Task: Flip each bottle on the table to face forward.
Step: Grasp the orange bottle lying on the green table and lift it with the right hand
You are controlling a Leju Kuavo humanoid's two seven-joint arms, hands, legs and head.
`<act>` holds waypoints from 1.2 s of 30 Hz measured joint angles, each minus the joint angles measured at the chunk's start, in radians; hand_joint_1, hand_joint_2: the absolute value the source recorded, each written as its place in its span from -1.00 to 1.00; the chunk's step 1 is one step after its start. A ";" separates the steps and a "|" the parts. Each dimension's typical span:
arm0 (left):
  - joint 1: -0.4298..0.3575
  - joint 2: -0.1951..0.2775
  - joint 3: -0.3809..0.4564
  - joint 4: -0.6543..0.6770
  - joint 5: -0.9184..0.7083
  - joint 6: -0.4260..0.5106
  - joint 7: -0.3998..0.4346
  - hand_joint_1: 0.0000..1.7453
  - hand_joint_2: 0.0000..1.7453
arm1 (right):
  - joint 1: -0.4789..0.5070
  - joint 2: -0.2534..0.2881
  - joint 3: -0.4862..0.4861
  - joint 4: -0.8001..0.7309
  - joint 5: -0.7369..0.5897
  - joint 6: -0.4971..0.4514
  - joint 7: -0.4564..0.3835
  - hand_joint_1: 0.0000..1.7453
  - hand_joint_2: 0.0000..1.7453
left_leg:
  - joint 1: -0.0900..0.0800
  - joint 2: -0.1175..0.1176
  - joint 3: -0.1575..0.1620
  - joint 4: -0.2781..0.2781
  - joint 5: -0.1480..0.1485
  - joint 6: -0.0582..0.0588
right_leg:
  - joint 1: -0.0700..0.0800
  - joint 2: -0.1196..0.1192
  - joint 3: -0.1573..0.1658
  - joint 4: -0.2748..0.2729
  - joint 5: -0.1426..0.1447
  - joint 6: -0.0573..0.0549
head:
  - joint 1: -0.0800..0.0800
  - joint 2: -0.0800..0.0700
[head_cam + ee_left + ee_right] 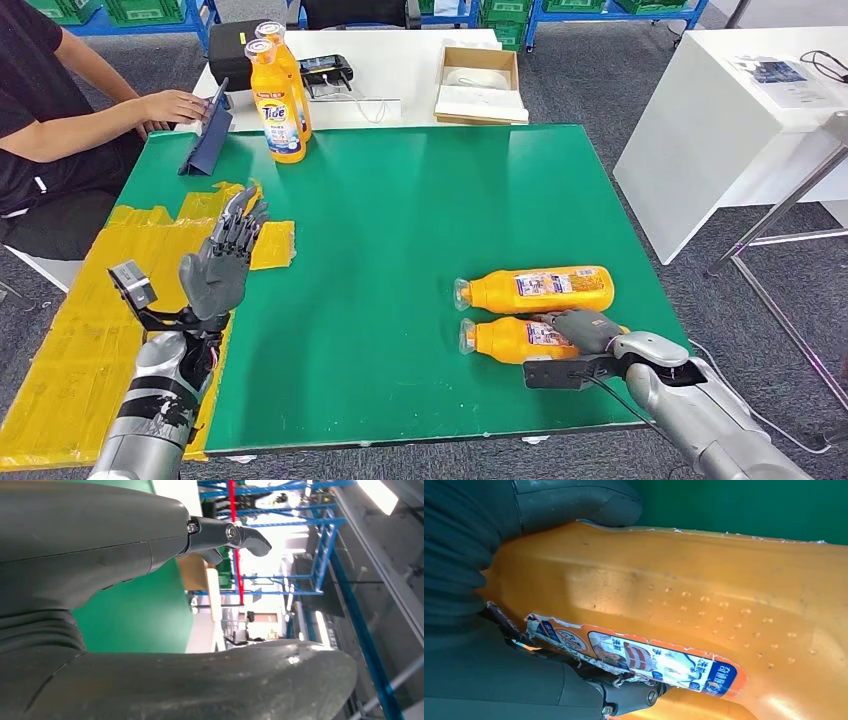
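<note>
I'm clamping the right robot hand (583, 330) on the near bottle (515, 339), lying on the table (400, 250) beside 1 more bottle (540, 289). Left robot hand (222, 262) hovering, fingers apart. Risk: slipping on the smooth plastic, knocking its neighbour.

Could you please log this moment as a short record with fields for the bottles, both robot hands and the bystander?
lying bottles: two orange detergent bottles on their sides on the green table, near one, far one, caps pointing toward the robot's left
standing bottles: two orange Tide bottles upright at the far edge
right robot hand: gripping the near lying bottle
left robot hand: raised, fingers spread, holding nothing
person: seated at the left, hand on a blue tablet stand
</note>
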State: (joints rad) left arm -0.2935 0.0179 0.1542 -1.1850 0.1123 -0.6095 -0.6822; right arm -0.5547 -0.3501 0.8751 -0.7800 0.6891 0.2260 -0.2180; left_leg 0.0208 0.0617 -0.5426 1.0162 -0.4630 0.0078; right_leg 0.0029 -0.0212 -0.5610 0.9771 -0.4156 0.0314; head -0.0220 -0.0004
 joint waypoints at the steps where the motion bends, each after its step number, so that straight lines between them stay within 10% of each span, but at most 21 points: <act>1: -0.008 0.000 -0.004 0.003 0.000 0.000 0.000 -1.00 -1.00 | -0.004 0.002 0.003 0.006 -0.005 0.003 -0.002 1.00 1.00 | 0.000 0.000 -0.001 0.000 0.000 0.000 | 0.000 0.000 -0.001 0.000 0.002 0.000 | 0.000 0.000; 15: -0.005 -0.004 -0.066 0.046 -0.017 -0.007 -0.012 -1.00 -1.00 | 0.043 0.022 -0.115 0.005 -0.413 0.020 -0.161 1.00 1.00 | 0.001 0.006 -0.004 0.000 -0.001 0.000 | 0.000 0.004 0.008 -0.004 0.006 0.001 | 0.000 0.000; 36: 0.055 -0.044 -0.141 0.010 0.004 0.129 0.066 -1.00 -1.00 | 0.216 0.112 -0.317 -0.194 -0.408 -0.030 -0.190 1.00 1.00 | 0.004 0.004 -0.001 0.000 -0.009 -0.003 | 0.004 0.004 0.013 -0.003 -0.004 0.000 | 0.000 0.000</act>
State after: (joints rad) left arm -0.2387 -0.0260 0.0130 -1.1749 0.1165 -0.4805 -0.6161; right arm -0.3391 -0.2386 0.5583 -0.9738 0.2808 0.1956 -0.4078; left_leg 0.0252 0.0662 -0.5433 1.0158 -0.4721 0.0043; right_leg 0.0066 -0.0176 -0.5478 0.9739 -0.4192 0.0314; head -0.0220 -0.0004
